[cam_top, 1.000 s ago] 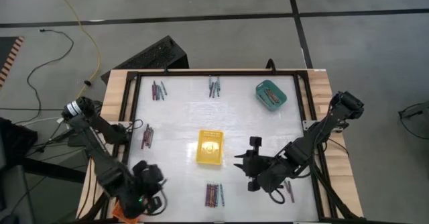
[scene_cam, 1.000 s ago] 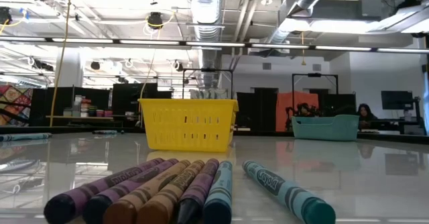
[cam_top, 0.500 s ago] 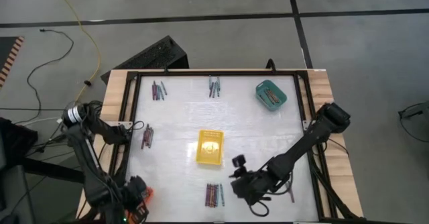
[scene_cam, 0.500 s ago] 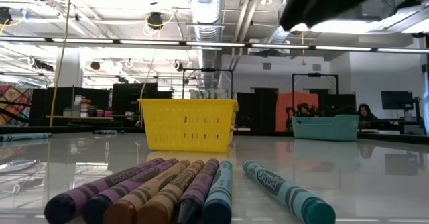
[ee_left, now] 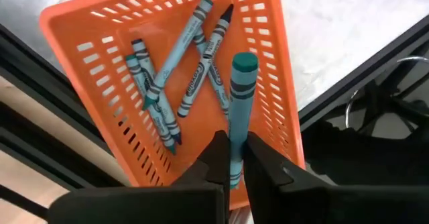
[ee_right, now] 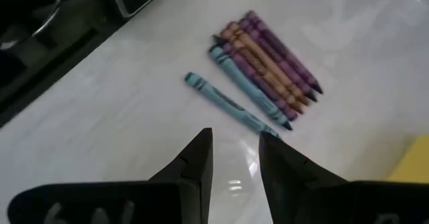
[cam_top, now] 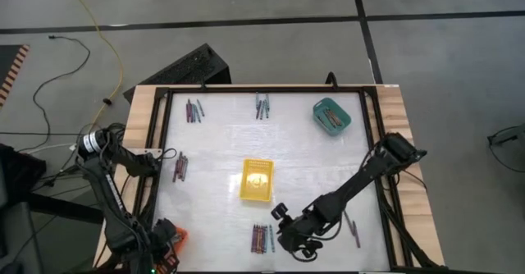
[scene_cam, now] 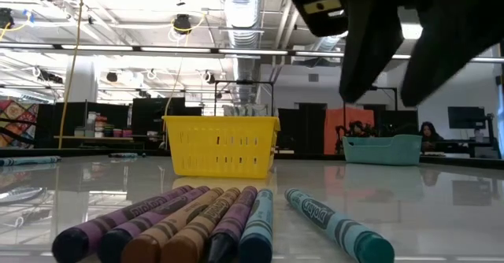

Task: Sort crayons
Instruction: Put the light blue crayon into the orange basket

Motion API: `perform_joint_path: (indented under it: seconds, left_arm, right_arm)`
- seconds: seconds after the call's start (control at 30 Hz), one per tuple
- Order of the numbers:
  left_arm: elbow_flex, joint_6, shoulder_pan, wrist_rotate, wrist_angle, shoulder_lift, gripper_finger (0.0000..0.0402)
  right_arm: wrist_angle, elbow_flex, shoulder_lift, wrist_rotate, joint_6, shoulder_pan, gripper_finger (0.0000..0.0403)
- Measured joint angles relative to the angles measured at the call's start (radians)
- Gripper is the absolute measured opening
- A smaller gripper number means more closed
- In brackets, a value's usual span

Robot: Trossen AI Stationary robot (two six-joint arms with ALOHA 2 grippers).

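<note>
Crayons (cam_top: 262, 239) are my workpieces: thin, rigid wax sticks in paper wrappers, which I judge to be very light, liable to roll, and liable to snap if pinched hard at one end.

Right gripper (ee_right: 234, 147): my jaws stand apart and empty. I hover above the near edge of the table (cam_top: 312, 143), over the near cluster. In the right wrist view, a single teal crayon (ee_right: 228, 104) lies just beside a packed row of purple, brown and blue sticks (ee_right: 268, 70), not touching them.

Recommended hold: take the lone teal crayon first, at mid-length, fingers across its long axis. I judge the paper wrapper to give better friction than the bare wax tip. The packed row offers little finger clearance between neighbours.

Left gripper (ee_left: 231, 157): my fingers are clamped on the lower part of a teal-green crayon (ee_left: 238, 103), which stands roughly upright above the orange tray (ee_left: 268, 23) at the near-left corner. That tray holds several blue-grey crayons (ee_left: 188, 70) lying crossed.

Other groups lie at far left (cam_top: 194, 109), far centre (cam_top: 262, 105) and left (cam_top: 180, 166). The yellow tray (cam_top: 257, 180) sits at centre; the teal tray (cam_top: 331, 116) sits far right.
</note>
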Motion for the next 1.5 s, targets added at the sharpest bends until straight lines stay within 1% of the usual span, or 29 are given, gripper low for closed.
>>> perform_joint_path:
  seconds: [0.2, 0.5, 0.67, 0.93, 1.07, 1.13, 1.33, 1.5]
  left_arm:
    - [-0.01, 0.007, 0.005, -0.003, 0.006, 0.0, 0.0013]
    - [-0.011, 0.01, 0.005, -0.004, 0.009, 0.002, 0.0021]
    - [-0.012, 0.009, 0.005, 0.005, 0.011, 0.002, 0.005]
    - [-0.012, 0.009, 0.018, 0.022, 0.007, 0.004, 0.0116]
    - [-0.001, 0.035, 0.029, 0.02, -0.005, 0.005, 0.0139]
    - [0.016, 0.051, 0.036, -0.018, -0.013, 0.003, 0.0145]
    - [0.089, 0.146, 0.061, -0.218, -0.058, -0.024, 0.0146]
    - [0.153, 0.252, 0.085, -0.314, -0.094, -0.027, 0.0146]
  right_arm:
    - [0.013, 0.0, 0.033, -0.016, -0.152, 0.001, 0.0116]
    - [0.096, 0.0, 0.033, -0.018, -0.219, -0.008, 0.0116]
    - [0.086, 0.0, 0.034, -0.068, -0.23, -0.021, 0.0116]
    - [0.085, 0.0, 0.034, -0.137, -0.211, -0.065, 0.0116]
    - [0.085, 0.0, 0.034, -0.153, -0.212, -0.071, 0.0116]
    - [0.09, 0.0, 0.042, -0.181, -0.216, -0.072, 0.0116]
    - [0.111, 0.001, 0.081, -0.231, -0.229, -0.088, 0.0116]
    - [0.095, 0.042, 0.125, -0.237, -0.254, -0.089, 0.0116]
